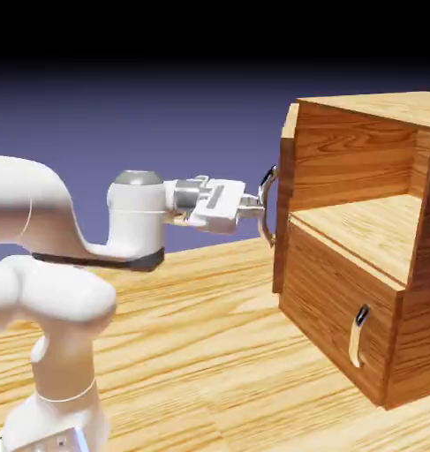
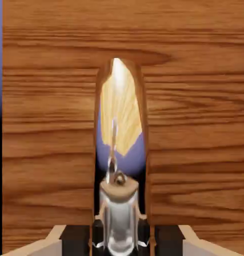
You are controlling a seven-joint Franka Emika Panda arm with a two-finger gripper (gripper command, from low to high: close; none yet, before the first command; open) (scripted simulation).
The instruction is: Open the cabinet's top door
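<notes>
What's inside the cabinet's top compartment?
The cabinet shows only a bare wooden shelf behind the open top door. The end effector grips its handle; the far corner is hidden.

Wood-grain top door [image 2: 194, 125] fills the frame | curved silver handle [image 2: 118, 220] sits large at bottom centre, clamped by the gripper [image 2: 118, 235] | blue-violet strip down left edge

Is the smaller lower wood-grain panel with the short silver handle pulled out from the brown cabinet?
No, the lower panel sits flush with the cabinet in the exterior view.
</notes>
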